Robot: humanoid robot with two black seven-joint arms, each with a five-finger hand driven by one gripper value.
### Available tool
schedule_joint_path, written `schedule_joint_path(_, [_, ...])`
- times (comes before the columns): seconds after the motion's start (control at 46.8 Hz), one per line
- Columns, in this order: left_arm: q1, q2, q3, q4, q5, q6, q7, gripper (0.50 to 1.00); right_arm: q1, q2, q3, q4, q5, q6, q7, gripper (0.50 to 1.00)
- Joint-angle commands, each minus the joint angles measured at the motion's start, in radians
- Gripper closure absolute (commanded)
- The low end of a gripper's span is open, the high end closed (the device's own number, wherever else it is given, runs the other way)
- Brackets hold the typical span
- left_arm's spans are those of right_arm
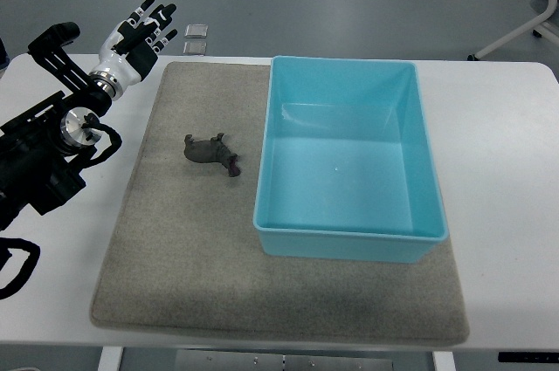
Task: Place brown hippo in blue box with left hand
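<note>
Hippo (210, 153) — details perhaps indistinct.

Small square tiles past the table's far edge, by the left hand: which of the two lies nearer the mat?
The lower tile, the one just beyond the table's edge, closest to the grey mat. The other tile sits farther out on the floor, level with the left hand's spread fingers.

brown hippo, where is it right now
In the top view the brown hippo lies on the grey mat, just left of the blue box and nearer than the open left hand.
</note>
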Motion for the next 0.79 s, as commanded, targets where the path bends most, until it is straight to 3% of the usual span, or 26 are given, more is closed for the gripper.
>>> schedule_joint_path(0.0, [-0.002,0.002,0.001,0.000,0.002,0.000,0.001,0.501,0.000,0.000,0.000,0.000,0.000,0.000,0.000,0.564])
schedule_joint_path(0.769, [0.000,0.012,0.015,-0.006,0.008,-0.003,0.001,0.501,0.000,0.000,0.000,0.000,0.000,0.000,0.000,0.564])
